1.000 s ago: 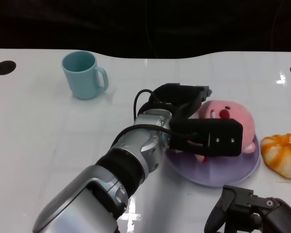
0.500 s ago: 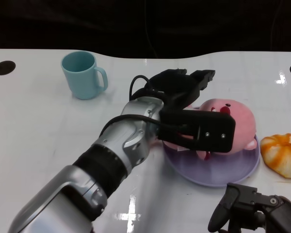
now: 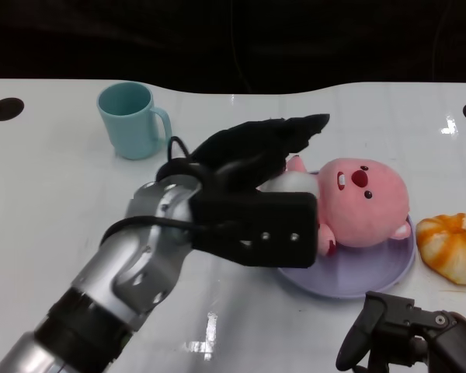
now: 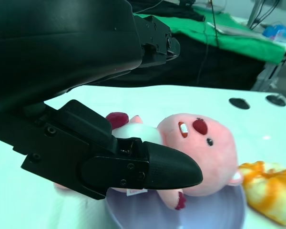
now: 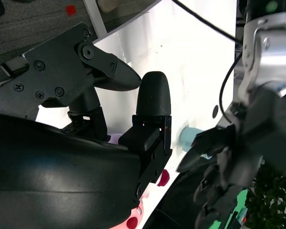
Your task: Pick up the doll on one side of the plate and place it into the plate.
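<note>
The pink doll lies on its back in the purple plate, face up toward the table's far edge. My left hand hovers just left of the plate, holding nothing, its fingers spread over the doll's white body and its thumb low in front. In the left wrist view the doll lies past the fingertips on the plate, not gripped. My right hand hovers at the table's near edge with nothing in its closed fingers.
A teal cup stands at the back left. An orange striped plush lies just right of the plate. Round black holes mark the table's far corners. The table's left half is white.
My left hand has let go of the doll and drawn back to the left, fingers opening. The doll now lies partly uncovered in the plate. The right hand has stayed put.
</note>
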{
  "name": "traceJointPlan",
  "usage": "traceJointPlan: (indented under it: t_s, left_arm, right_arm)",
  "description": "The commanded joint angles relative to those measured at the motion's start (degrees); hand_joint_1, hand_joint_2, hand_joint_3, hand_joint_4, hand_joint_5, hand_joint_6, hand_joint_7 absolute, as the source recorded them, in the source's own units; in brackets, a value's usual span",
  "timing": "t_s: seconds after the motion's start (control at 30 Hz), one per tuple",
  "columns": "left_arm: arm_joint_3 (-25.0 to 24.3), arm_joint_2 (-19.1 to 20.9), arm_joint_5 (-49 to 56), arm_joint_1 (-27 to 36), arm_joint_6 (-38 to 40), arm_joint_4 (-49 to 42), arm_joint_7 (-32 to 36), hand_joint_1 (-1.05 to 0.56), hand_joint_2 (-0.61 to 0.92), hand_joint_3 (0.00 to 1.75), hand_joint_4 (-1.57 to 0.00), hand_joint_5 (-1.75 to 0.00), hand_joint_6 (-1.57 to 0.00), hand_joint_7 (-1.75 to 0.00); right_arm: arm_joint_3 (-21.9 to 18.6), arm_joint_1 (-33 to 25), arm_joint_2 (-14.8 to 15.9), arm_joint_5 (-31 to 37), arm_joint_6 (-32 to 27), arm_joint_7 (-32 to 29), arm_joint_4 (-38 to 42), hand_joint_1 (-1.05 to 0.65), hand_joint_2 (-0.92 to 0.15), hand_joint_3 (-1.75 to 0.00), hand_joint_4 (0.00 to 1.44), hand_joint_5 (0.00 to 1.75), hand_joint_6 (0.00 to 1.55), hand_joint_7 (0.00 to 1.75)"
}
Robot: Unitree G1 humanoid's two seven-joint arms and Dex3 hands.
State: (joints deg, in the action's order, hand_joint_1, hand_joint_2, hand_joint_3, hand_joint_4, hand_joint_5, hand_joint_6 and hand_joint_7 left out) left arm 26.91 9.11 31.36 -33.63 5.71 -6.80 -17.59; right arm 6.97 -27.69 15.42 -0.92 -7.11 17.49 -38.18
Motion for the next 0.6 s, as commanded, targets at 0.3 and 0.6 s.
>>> traceJointPlan:
  t_s: [0.3,0.6]
  left_arm:
    - [-9.07,6.14,-9.96,14.84,-8.55,12.30,-0.35,-0.85,0.92,0.41,-0.17,-0.15,-0.17,-0.09]
    - [-15.25,5.03,-16.56,25.12,-20.59,13.15,5.23,-0.61,0.92,0.23,-0.19,-0.70,-0.39,-0.14]
  right_arm:
    - [-0.62,0.22,0.28,-0.78,0.71,0.26,0.95,-0.21,-0.55,-1.06,0.67,1.70,0.61,1.37]
    - [-0.82,0.43,0.41,-0.78,1.51,0.58,1.77,-0.21,-0.55,-1.04,0.67,1.69,0.61,1.35]
